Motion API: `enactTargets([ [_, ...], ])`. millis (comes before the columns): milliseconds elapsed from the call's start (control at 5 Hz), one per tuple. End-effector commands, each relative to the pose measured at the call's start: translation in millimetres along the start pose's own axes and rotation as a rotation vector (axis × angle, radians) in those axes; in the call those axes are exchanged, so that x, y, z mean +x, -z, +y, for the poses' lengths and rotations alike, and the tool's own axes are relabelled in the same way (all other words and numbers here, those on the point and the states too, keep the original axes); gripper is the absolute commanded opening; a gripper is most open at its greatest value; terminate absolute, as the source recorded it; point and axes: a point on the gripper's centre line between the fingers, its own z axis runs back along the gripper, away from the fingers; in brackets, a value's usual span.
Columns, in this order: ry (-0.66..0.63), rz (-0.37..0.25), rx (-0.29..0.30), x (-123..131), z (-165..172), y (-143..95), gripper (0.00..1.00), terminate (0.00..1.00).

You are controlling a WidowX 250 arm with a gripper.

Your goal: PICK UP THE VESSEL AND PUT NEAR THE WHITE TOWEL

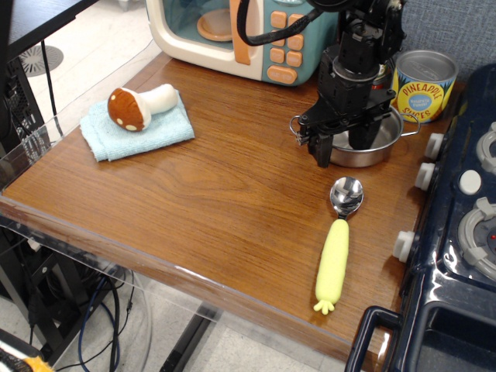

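The vessel (385, 142), a shiny shallow steel pot with wire loop handles, stands at the back right of the wooden table. My gripper (341, 144) is lowered over its left rim. One finger (322, 149) is outside the wall and the other is inside the bowl, with a gap still between them. The white towel (167, 129), pale blue-white and folded, lies at the far left with a brown-capped toy mushroom (138, 105) on it. The towel is well apart from the pot.
A pineapple can (423, 85) stands just behind the pot. A toy microwave (232, 31) is at the back. A spoon with a yellow handle (337, 252) lies in front of the pot. A dark toy stove (465, 232) borders the right edge.
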Motion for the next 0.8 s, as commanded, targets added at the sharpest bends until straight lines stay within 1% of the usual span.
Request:
enactTargets([
  [0, -0.011, -0.030, -0.039, 11.7, -2.8, -19.1, 0.00, 0.00],
  [200, -0.015, -0.050, -0.059, 17.0, 4.9, -31.7, 0.00, 0.00],
  [400, -0.010, -0.068, -0.097, 24.1, 17.9, -51.2, 0.00, 0.00],
  [600, 0.017, -0.082, -0.152, 29.8, 35.5, -74.5, 0.00, 0.00],
])
